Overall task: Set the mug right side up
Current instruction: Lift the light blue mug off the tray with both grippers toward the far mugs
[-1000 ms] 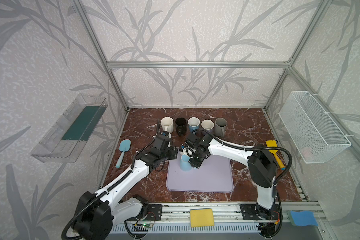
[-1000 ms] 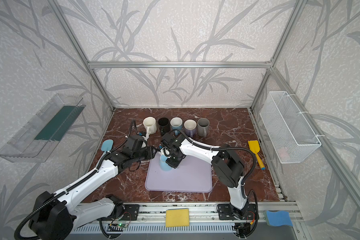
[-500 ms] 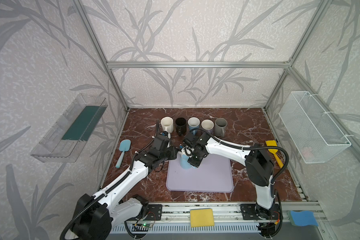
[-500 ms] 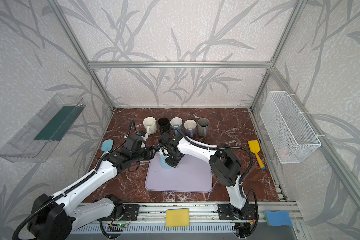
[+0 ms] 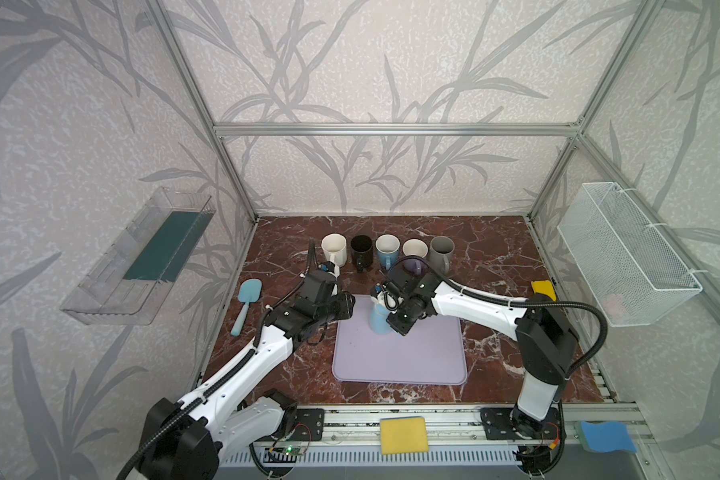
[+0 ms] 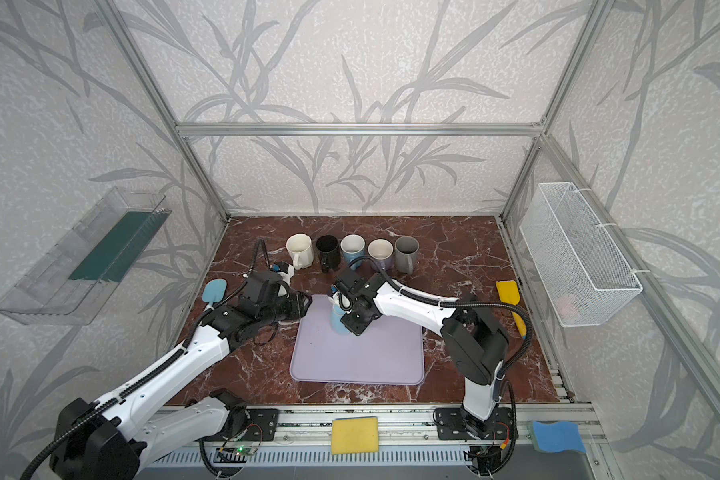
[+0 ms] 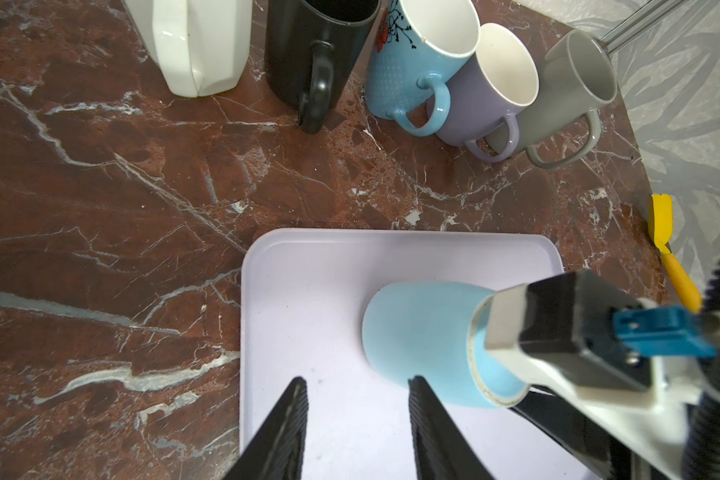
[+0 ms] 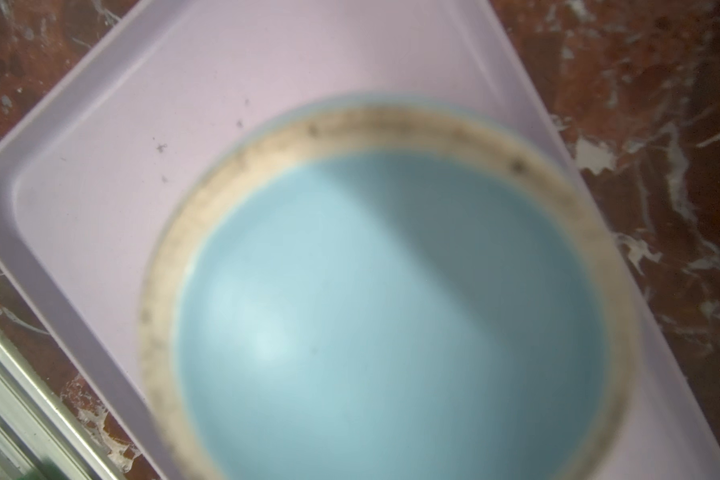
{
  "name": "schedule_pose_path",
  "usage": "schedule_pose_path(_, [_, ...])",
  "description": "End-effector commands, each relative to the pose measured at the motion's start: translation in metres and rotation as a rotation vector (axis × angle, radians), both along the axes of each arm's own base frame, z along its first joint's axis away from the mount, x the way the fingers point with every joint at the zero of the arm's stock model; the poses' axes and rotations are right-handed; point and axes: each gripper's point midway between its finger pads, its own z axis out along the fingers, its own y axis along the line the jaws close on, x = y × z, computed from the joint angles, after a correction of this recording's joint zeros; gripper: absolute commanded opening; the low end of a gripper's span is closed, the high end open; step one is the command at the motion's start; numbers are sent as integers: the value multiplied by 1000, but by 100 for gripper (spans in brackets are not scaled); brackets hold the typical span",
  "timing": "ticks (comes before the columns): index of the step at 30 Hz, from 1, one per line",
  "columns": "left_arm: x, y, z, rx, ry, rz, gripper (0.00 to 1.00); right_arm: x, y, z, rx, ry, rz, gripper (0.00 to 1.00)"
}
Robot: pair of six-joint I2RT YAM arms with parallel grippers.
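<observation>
Well, far left on the wall hangs a clear bin (image 5: 142,266) with a dark green strip in it. Below it, a light blue spatula (image 5: 248,299) lies on the marble table (image 5: 495,257). Next comes the left gripper (image 5: 350,309), raised above the left edge of the lavender mat (image 5: 395,361). Its jaws are partly apart with nothing between them, and its fingertips (image 7: 300,395) point at the mug from just beside it.

The light blue mug (image 5: 377,322) stands mouth down on the back left part of the mat. Its unglazed foot ring faces up and fills the blurred right wrist view (image 8: 391,311). The right gripper (image 5: 393,321) sits right against the mug's right side with its jaws closed. Its fingers are hidden behind the mug, so I cannot tell whether they pinch the handle.

Behind the mat, five upright mugs stand in a row, close together:
- a white mug (image 5: 334,248)
- a black mug (image 5: 361,249)
- a blue floral mug (image 5: 387,249)
- a lavender mug (image 5: 415,253)
- a grey mug (image 5: 441,252)

Further right, a yellow spatula (image 5: 542,287) lies by the table edge. A white wire basket (image 5: 624,257) hangs on the right wall. On the front rail sit a yellow sponge (image 5: 404,435) and, far right, a blue sponge (image 5: 607,436).
</observation>
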Motion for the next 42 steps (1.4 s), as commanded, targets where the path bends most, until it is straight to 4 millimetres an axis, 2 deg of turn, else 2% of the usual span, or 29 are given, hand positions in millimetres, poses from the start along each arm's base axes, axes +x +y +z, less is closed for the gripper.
schedule_pose_path(1, [4, -4, 21, -41, -52, -11, 43, 28, 24, 63, 266, -180, -79, 3])
schedule_pose_path(10, [1, -23, 39, -147, -91, -82, 43, 42, 31, 107, 514, -276, -144, 0])
schedule_pose_path(13, [-2, -27, 45, -183, -113, -107, 43, 45, 27, 122, 595, -283, -166, 0])
schedule_pose_path(21, [-9, -41, 70, -295, -182, -177, 45, 48, 11, 179, 836, -308, -198, 0])
schedule_pose_path(26, [-13, -58, 84, -401, -203, -249, 45, 44, 4, 208, 931, -300, -192, 0])
schedule_pose_path(34, [-17, -73, 108, -491, -258, -347, 45, 37, -3, 250, 1116, -243, -150, 0])
schedule_pose_path(42, [-19, -82, 127, -596, -311, -404, 48, 22, -2, 269, 1195, -207, -75, 0])
